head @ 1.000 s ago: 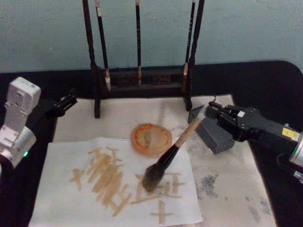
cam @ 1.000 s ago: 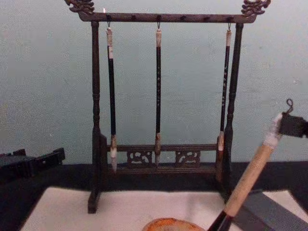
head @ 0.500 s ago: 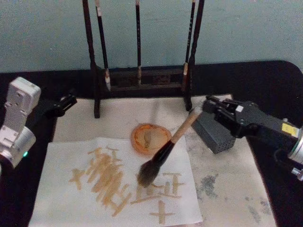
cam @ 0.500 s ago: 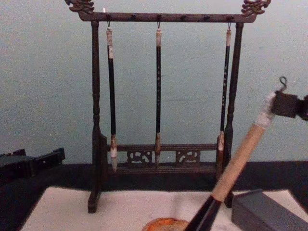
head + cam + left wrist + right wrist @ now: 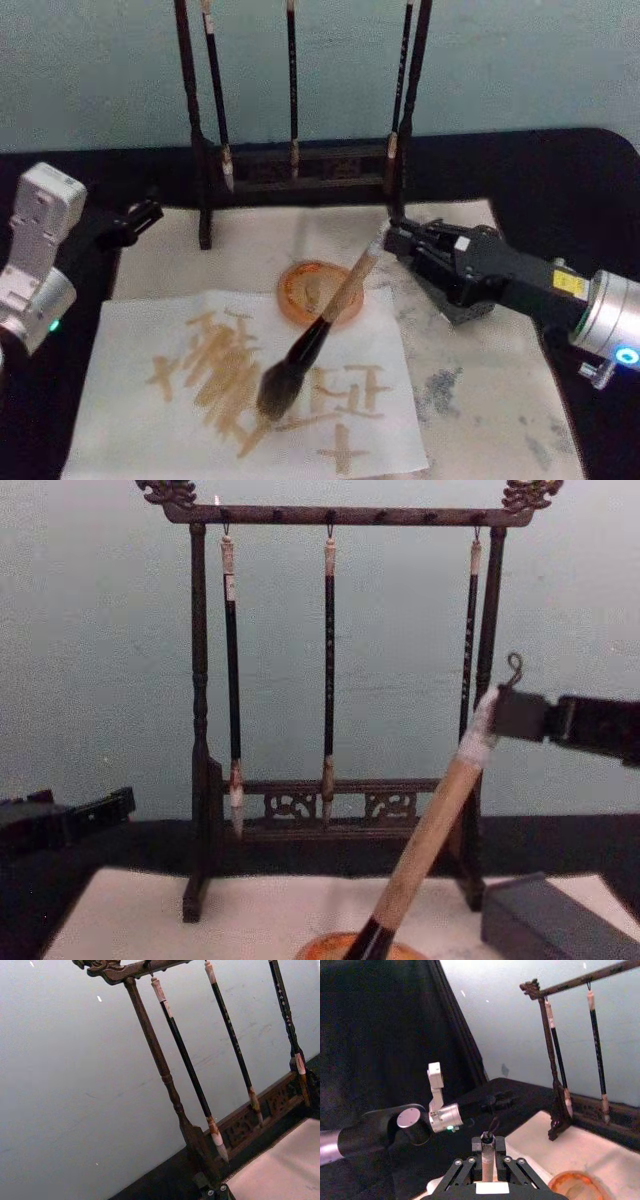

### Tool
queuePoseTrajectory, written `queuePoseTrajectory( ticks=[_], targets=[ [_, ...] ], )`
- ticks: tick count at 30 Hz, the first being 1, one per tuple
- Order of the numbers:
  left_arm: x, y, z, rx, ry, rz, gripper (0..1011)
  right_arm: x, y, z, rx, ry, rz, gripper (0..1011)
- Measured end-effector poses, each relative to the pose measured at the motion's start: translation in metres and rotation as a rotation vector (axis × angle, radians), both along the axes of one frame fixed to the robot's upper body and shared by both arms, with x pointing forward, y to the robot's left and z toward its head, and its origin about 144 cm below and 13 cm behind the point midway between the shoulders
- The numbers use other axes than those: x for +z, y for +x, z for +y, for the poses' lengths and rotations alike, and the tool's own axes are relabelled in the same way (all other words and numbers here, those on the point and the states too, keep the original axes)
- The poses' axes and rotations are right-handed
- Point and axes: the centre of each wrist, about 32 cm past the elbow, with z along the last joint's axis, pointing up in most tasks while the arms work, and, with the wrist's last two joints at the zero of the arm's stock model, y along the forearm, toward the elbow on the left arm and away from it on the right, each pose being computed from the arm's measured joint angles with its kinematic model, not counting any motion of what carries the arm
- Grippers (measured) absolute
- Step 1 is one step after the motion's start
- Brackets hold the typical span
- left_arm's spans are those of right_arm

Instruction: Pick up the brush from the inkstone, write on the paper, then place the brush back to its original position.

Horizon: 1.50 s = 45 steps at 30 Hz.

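Two arms: right pincer [image 5: 391,238] clamps brush [image 5: 322,322] top, bristles on paper [image 5: 125,425] in head view; left pincer [image 5: 140,215] parked beside rack [image 5: 300,166].

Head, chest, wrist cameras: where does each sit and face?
Head: high, looking down at paper, brush; left gripper, right gripper show.
Chest: low, looking across at rack; right gripper enters from right.
Left wrist: by parked left gripper, faces rack.
Right wrist: looks past own jaws, shut on brush, toward left gripper.
All share the rack.
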Motion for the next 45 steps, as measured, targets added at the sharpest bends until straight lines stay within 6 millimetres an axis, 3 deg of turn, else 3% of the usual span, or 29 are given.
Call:
queuePoseTrajectory(
  ticks=[9,29,35,45],
  targets=[
    [0.000,0.000,0.000,0.000,0.000,0.000,1002,-0.011,0.008,-0.001,-0.026,-0.012,0.040,158],
    [0.000,0.000,0.000,0.000,0.000,0.000,1002,-0.015,0.004,-0.034,-0.120,-0.015,0.065,158],
    [0.000,0.000,0.000,0.000,0.000,0.000,1002,-0.009,0.002,-0.043,-0.119,0.020,0.064,158],
    [0.000,0.000,0.000,0.000,0.000,0.000,1002,0.001,0.009,-0.038,-0.116,0.089,0.026,158]
  ],
)
